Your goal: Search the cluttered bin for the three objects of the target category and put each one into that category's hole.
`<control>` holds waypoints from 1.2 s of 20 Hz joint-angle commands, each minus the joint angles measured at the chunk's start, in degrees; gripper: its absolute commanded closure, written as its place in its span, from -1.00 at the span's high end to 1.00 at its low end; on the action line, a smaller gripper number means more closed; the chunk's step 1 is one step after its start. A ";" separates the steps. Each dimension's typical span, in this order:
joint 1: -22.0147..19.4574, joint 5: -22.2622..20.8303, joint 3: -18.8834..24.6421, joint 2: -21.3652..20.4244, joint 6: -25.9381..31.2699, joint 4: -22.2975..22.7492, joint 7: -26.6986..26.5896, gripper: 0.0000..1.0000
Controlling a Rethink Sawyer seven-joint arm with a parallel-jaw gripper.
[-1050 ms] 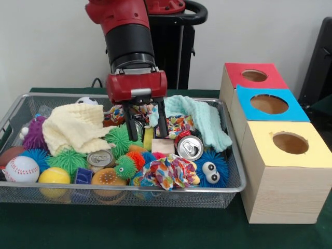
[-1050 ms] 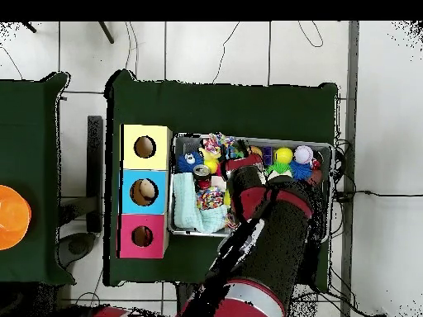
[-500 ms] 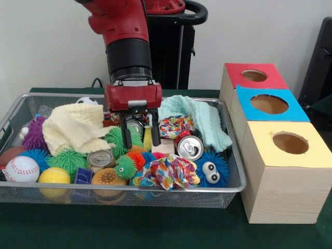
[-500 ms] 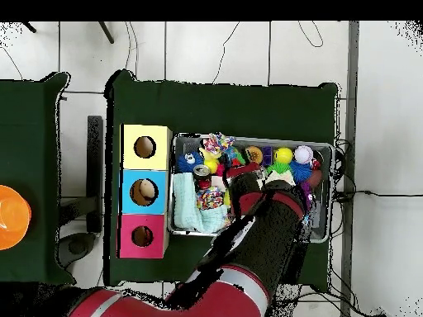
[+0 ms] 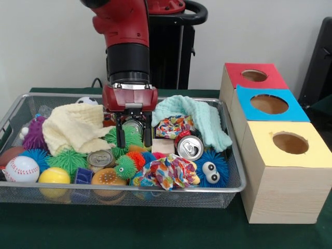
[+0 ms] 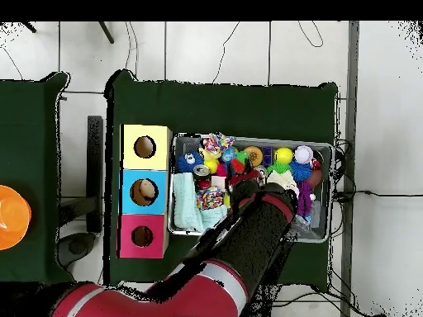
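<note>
At the near edge of the wire bin lie a baseball, a yellow ball, a patterned cloth scrunchie and a blue fuzzy toy with eyes. Just behind them an upright can and a tilted can show their silver tops. Further back, the gripper hangs among the clutter with its jaws parted, in front of a third can that sits beside a green spiky ball; no grip is made yet. The target category and which box hole suits it cannot be told. The step in hand seems to be the reach for the orange-brown item in front of this can. Next the fingers need to settle around it and close firmly, then lift clear of the yellow towel toward the yellow box, blue box or red box.
</note>
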 commanded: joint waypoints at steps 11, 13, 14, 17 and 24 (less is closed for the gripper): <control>0.90 -0.83 4.16 7.61 3.35 -2.91 -9.15 1.00; 1.27 0.13 3.43 8.31 4.21 -3.12 -10.05 1.00; 1.45 0.61 3.06 8.65 4.64 -3.23 -10.50 1.00; 1.64 1.56 2.33 9.73 5.01 -3.84 -11.73 1.00; 2.37 -1.67 2.63 10.74 6.10 -4.63 -6.85 1.00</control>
